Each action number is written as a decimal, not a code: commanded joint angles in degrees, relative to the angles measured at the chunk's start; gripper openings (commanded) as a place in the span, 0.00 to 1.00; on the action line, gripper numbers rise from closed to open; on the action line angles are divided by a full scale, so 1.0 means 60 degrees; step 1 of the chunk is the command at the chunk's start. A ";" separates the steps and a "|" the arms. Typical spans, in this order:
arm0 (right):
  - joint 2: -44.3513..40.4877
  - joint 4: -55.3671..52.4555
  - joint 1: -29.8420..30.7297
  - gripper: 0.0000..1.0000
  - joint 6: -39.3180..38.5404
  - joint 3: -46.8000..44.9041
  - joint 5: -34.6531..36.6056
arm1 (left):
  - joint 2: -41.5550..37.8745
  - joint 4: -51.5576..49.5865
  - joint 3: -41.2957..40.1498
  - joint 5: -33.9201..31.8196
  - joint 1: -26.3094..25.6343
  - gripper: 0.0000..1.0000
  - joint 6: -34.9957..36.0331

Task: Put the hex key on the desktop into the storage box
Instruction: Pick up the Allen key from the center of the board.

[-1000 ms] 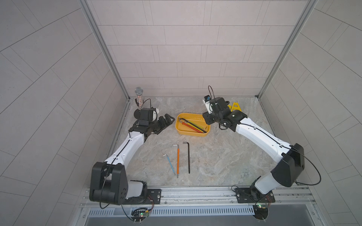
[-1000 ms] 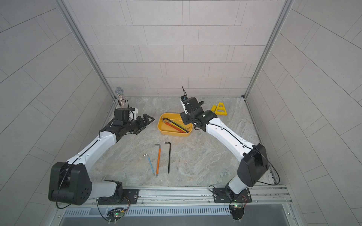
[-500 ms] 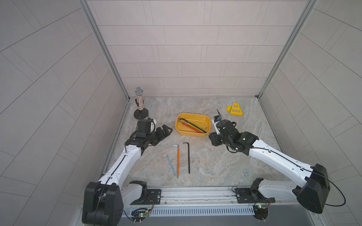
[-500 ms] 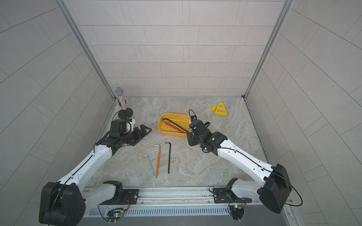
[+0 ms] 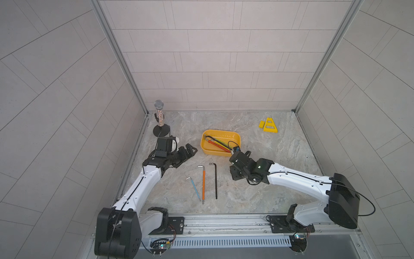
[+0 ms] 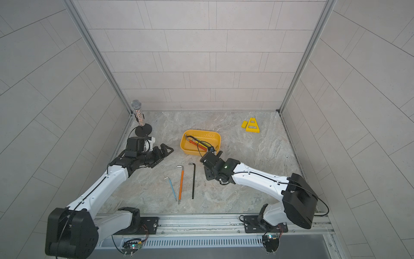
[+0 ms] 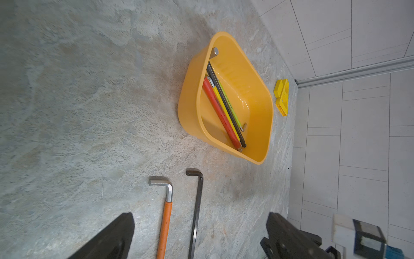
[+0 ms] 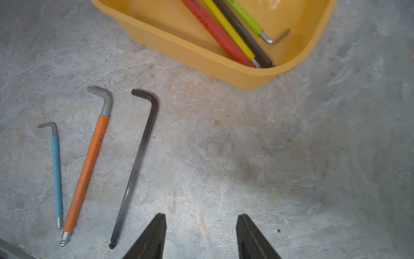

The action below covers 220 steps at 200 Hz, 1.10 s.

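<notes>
Marbled grey-beige stone is filling my screens, the desktop sitting inside a booth of pale tiled walls. Three hex keys are lying on it side by side near the front, bent ends toward the box. The black hex key is lying nearest the right arm, the orange-sleeved hex key in the middle, and the shorter blue-sleeved hex key beyond that. None is touching another.

Just behind them the storage box is resting flat. I am counting four keys lying slantwise in it: a red-sleeved key, a yellow-sleeved key, a bare black key and a green-sleeved key.

The right gripper is hovering over bare stone between the black hex key and the box's near corner. Its jaws are standing partly apart with nothing between them, and the key's long end is showing off to one side, clear of the fingers. The left gripper is hanging above the desktop beside the box, on the side away from the right arm, jaws spread wide and empty.

Farther back, a microphone on a round stand is standing in the left rear corner. A small yellow triangular stand is lying near the right rear corner, well apart from everything else.
</notes>
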 commanded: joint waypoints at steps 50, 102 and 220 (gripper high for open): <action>0.2242 -0.0142 0.0789 0.51 0.0787 0.1889 -0.0152 | -0.0417 -0.0339 0.0218 -0.0380 0.0588 1.00 0.0312; 0.3218 -0.0024 0.0898 0.48 0.1038 0.2245 -0.0468 | -0.0619 -0.0314 0.0179 -0.0530 0.0843 1.00 0.0334; 0.4563 -0.0197 0.1125 0.44 0.0669 0.2791 -0.0824 | -0.0644 -0.0179 0.0131 -0.0405 0.0986 1.00 0.0253</action>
